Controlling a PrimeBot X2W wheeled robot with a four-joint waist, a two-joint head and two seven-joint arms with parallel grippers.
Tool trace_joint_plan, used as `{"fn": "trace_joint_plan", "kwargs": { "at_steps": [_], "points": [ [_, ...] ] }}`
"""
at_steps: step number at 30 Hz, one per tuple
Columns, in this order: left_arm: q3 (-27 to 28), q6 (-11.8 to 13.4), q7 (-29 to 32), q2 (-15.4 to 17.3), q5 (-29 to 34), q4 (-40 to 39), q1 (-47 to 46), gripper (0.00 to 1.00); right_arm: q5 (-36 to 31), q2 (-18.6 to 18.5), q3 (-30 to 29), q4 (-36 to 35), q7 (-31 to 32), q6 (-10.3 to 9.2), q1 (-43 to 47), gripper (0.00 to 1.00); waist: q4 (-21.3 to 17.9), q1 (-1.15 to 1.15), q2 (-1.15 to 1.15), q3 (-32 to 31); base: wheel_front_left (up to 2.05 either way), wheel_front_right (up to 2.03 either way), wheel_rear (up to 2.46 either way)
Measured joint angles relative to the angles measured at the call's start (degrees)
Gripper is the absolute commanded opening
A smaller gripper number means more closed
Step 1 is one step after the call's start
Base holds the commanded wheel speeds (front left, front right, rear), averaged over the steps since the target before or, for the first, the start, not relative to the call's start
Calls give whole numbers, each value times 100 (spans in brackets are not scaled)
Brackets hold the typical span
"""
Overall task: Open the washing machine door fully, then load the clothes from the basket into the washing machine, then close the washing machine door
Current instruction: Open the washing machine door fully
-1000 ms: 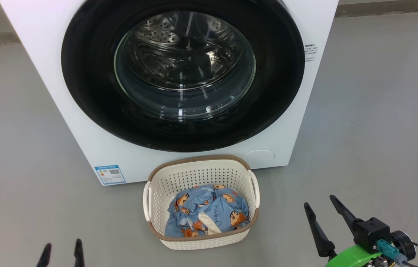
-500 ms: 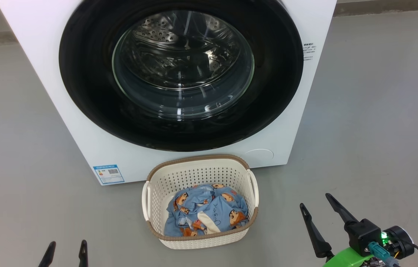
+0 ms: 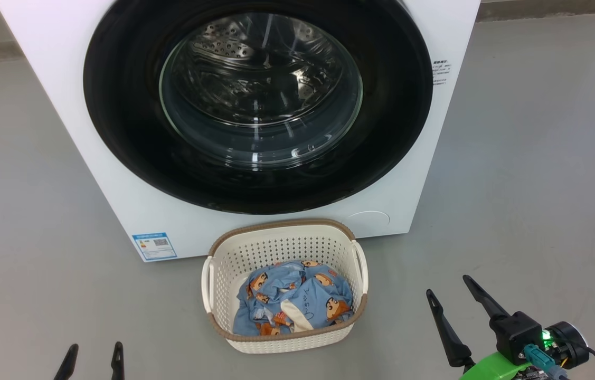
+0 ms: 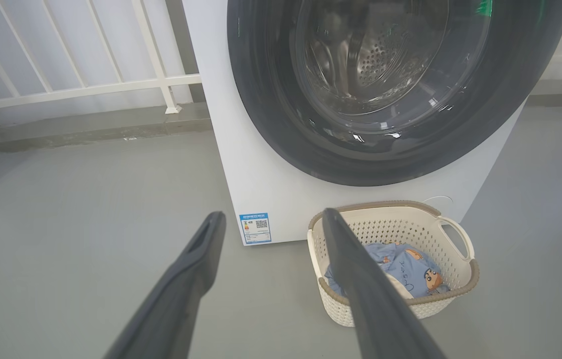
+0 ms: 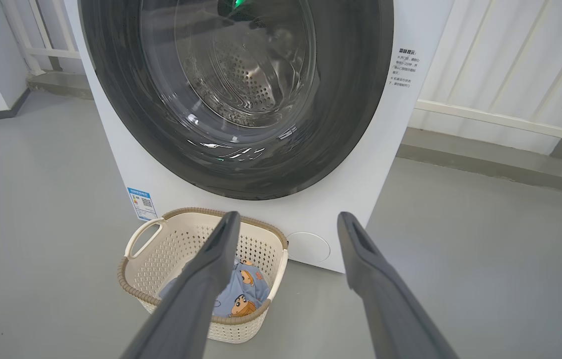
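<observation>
Door (image 3: 257,105) shut on washer (image 3: 117,211), upper centre of frame. Basket (image 3: 281,227) lower centre, right under door, clothes (image 3: 297,306) heaped inside, so short carry to drum. Left gripper (image 3: 94,345) bottom left, right gripper (image 3: 448,285) bottom right: both wide open, empty, flanking basket. Door opening not yet started

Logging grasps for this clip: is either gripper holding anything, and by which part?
Nothing is held: the left gripper and right gripper are open and empty; clothes lie in the basket.
</observation>
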Motion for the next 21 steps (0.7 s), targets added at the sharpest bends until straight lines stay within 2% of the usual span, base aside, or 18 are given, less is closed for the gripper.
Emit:
{"fn": "trace_joint_plan", "kwargs": {
  "at_steps": [7,21],
  "points": [
    [9,33,0,11,-9,-1,0,100,0,9,5,-1,0,0,0,100,-2,0,0,2,81,81,-163],
    [3,56,-7,10,-66,-105,-2,100,0,9,29,2,0,0,-3,100,-33,0,0,50,118,118,-237]
  ]
}}
